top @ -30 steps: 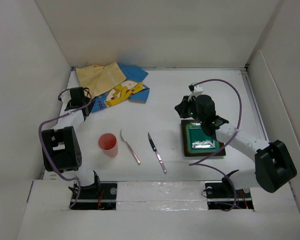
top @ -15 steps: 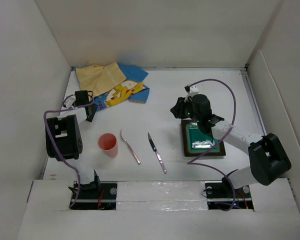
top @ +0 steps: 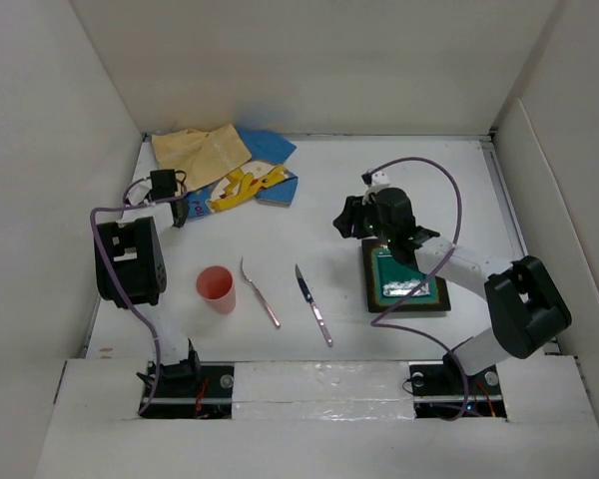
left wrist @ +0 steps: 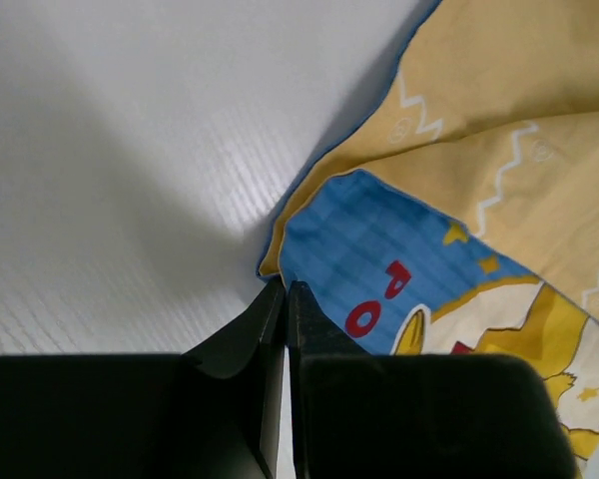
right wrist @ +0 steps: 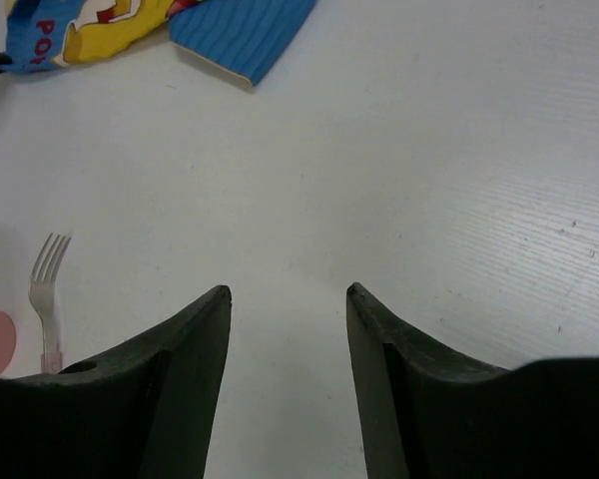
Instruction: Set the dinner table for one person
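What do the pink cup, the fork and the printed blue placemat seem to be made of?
Small pink cup: probably plastic, matte and evenly coloured.
Silver fork with pinkish handle: metal tines by their grey sheen; handle possibly plastic.
Blue rectangular placemat with yellow cartoon print: cloth, lying folded and rumpled, with a fine woven grid.

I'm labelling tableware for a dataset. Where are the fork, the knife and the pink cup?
fork (top: 261,295), top external view, middle of its handle.
knife (top: 313,305), top external view, where blade meets handle.
pink cup (top: 217,287), top external view, its open top.
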Motion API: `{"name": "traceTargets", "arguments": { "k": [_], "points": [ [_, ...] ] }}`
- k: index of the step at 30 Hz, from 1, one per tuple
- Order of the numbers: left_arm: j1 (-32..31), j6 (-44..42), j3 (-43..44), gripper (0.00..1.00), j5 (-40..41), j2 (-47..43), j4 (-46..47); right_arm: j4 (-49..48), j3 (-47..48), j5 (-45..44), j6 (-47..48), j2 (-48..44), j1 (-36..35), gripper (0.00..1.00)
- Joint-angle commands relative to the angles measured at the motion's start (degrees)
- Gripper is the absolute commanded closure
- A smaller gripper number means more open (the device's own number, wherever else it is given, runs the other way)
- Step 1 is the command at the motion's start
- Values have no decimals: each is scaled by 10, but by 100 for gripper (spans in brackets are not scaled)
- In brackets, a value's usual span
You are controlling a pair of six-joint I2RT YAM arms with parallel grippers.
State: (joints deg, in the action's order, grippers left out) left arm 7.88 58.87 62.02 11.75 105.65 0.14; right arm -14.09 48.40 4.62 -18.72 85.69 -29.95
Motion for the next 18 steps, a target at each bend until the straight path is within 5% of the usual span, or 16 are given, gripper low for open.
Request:
{"name": "traceTargets", "arguments": {
  "k": [1, 9, 18],
  "points": [
    [-1, -37, 58, 100, 43, -25, -37, -27, 27, 9, 8, 18, -7, 44],
    [-1, -82, 33, 100, 54, -149, 11, -52, 92, 45, -31, 130, -18, 42],
    [-1, -90, 41, 100, -1, -190, 6, 78, 397, -20, -141, 342, -36, 49]
  ]
}}
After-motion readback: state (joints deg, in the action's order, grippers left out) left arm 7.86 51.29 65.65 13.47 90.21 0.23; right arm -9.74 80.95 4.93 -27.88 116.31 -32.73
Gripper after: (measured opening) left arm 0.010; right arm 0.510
